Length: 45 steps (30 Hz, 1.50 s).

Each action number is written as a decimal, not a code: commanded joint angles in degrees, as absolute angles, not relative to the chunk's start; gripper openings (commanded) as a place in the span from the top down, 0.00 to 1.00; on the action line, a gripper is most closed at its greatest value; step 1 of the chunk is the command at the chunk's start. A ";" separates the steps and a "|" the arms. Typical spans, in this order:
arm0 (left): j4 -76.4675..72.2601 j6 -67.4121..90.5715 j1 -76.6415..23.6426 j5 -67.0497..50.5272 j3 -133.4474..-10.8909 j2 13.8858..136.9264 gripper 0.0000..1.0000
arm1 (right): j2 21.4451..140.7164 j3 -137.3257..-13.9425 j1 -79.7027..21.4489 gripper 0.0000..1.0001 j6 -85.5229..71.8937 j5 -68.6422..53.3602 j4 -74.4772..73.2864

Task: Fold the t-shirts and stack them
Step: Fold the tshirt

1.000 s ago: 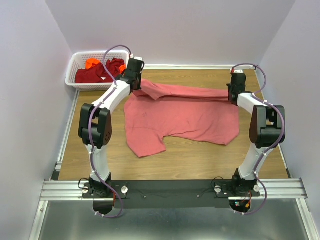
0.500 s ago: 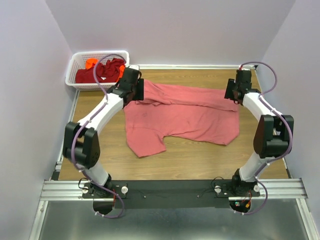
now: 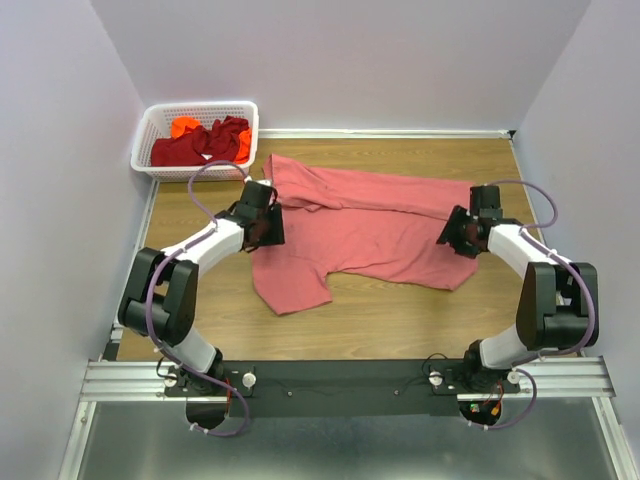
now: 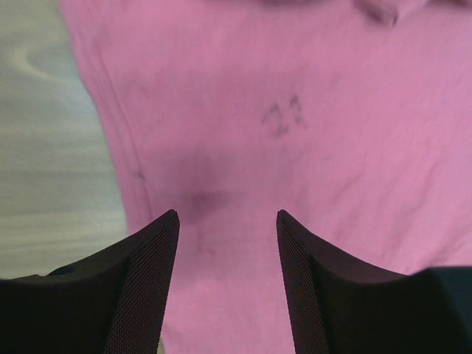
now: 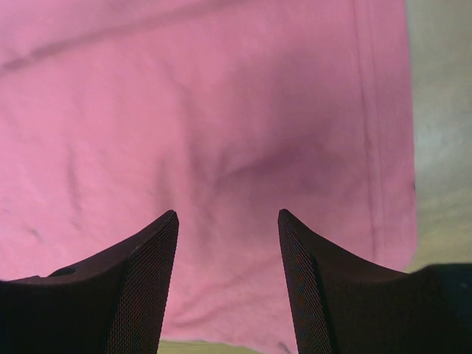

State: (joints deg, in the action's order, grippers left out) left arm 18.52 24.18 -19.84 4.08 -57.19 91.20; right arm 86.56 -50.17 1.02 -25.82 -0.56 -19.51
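Note:
The large salmon-pink t-shirt (image 3: 365,230) lies spread across the table, its far edge folded over in a long ridge, one sleeve pointing toward the near left. My left gripper (image 3: 266,226) hovers open over the shirt's left edge; in the left wrist view pink cloth (image 4: 295,110) fills the gap between the jaws (image 4: 227,217), nothing gripped. My right gripper (image 3: 459,236) stands open over the shirt's right edge, with the cloth (image 5: 221,110) below the open gripper (image 5: 228,215). Dark red (image 3: 195,145) and bright orange (image 3: 185,126) t-shirts lie bunched in the basket.
The white lattice basket (image 3: 145,140) sits at the far left corner against the wall. Purple-white walls close in the table on three sides. Bare wooden tabletop (image 3: 400,310) shows along the near side, and a black rail (image 3: 340,380) holds the arm bases.
Both grippers let go of the shirt's far edge, opened, and drew back toward me. The lifted edge dropped flat in a fold across the shirt.

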 commanded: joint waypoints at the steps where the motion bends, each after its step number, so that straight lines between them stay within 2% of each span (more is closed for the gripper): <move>1: 15.12 28.56 -19.69 -2.81 -51.69 91.50 0.38 | 84.99 -46.50 2.98 0.36 -29.79 -0.36 -20.92; 4: 14.42 30.05 -19.69 -4.82 -47.47 91.32 0.42 | 85.08 -44.92 6.14 0.36 -30.50 -0.35 -20.92; 5: 14.33 30.23 -19.77 -5.27 -46.50 91.14 0.51 | 85.17 -44.65 6.85 0.36 -30.59 -0.35 -20.92; 7: 14.24 31.63 -20.12 -6.41 -43.34 90.27 0.59 | 85.52 -43.78 8.61 0.36 -31.11 -0.44 -21.01; 12: 16.16 34.97 -21.79 -7.13 -38.06 85.97 0.60 | 85.08 -40.70 12.56 0.36 -33.48 -0.35 -22.06; 21: 20.74 45.78 -28.30 -14.94 -28.67 72.96 0.61 | 79.73 -38.49 19.51 0.36 -35.33 7.11 -26.54; 24: 23.02 47.90 -28.92 -14.51 -27.77 66.12 0.57 | 78.05 -40.34 19.51 0.35 -34.46 5.63 -26.89; 28: 26.63 47.47 -28.31 -7.58 -35.93 61.97 0.35 | 77.34 -45.77 19.42 0.35 -31.64 0.27 -26.63; 32: 25.06 43.88 -23.58 -5.28 -43.93 64.24 0.24 | 78.66 -48.60 19.34 0.35 -30.40 -5.52 -24.88; 36: 19.26 40.27 -16.98 -3.96 -47.19 68.81 0.24 | 80.68 -50.35 19.34 0.35 -30.15 -9.40 -22.59; 41: 13.54 35.87 -14.06 -3.34 -52.90 79.52 0.35 | 84.98 -53.52 19.34 0.38 -30.32 -8.62 -21.45; 45: 13.45 33.31 -13.97 -5.01 -57.39 87.00 0.37 | 88.32 -55.63 19.34 0.41 -31.11 -6.07 -20.66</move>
